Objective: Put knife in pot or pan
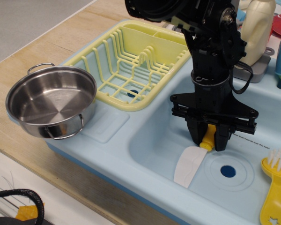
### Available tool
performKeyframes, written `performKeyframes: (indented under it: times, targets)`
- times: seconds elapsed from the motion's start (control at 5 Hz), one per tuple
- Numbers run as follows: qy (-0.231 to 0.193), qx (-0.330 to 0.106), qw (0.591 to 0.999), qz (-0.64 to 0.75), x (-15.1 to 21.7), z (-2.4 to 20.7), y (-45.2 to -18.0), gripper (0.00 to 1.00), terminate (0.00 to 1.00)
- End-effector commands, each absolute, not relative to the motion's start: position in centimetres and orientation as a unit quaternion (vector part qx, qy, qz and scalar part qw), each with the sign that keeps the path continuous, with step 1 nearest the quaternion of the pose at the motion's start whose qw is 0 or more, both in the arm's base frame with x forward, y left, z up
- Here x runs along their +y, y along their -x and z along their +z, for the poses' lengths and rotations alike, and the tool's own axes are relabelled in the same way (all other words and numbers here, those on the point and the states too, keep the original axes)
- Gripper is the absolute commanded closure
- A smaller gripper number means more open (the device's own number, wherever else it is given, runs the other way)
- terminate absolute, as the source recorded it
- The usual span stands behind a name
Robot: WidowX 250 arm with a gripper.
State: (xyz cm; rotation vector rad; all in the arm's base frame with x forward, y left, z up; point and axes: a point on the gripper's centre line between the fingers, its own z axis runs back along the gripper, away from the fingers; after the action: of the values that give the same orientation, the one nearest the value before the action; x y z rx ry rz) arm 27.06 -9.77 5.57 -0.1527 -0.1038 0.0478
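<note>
The knife (189, 165) lies in the light blue sink basin (152, 140), white blade toward the front. Its yellow handle (208, 140) sits between my fingers. My black gripper (208, 139) is down in the basin and closed on the handle. The shiny steel pot (50, 100) with wire loop handles stands on the sink's left corner, well left of the gripper, and holds nothing.
A yellow dish rack (136, 63) sits between the pot and the basin. A yellow brush with white bristles (276, 185) lies at the basin's right. The drain hole (228, 171) is just right of the blade. A cream bottle (258, 28) stands behind.
</note>
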Motion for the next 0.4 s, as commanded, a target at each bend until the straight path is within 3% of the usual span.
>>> performKeyframes:
  times: [0.0, 0.2]
  targets:
    - [0.062, -0.038, 0.997, 0.007, -10.0, 8.2, -28.8, 1.0, 0.0]
    - [0.037, -0.033, 0.999, 0.015, -9.7, 11.1, -29.3, 1.0, 0.0]
